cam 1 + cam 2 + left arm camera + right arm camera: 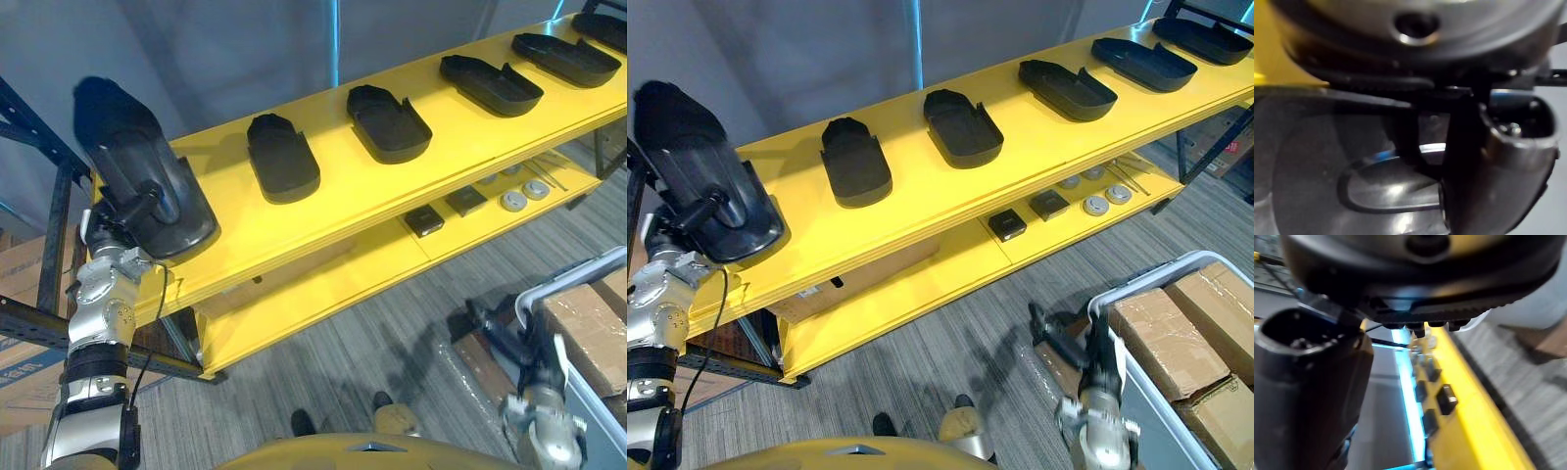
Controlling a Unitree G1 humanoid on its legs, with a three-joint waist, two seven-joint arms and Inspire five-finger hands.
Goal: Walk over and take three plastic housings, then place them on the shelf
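My left hand (125, 217) is shut on a black plastic housing (132, 157), thumb across its near end. The housing stands tilted over the left end of the yellow shelf's top board (338, 201); its glossy shell shows past the thumb in the left wrist view (1386, 191). Several more black housings lie in a row along that board, such as one (282, 159), another (389, 123) and a third (491, 85). My right hand (1065, 345) hangs low at the right above the floor, fingers relaxed and holding nothing.
The lower yellow board (323, 284) carries small black boxes (424, 221) and round grey discs (514, 200). A grey crate (1176, 269) of cardboard boxes (1171, 343) stands at the lower right. A dark steel frame (39, 323) flanks the shelf's left end.
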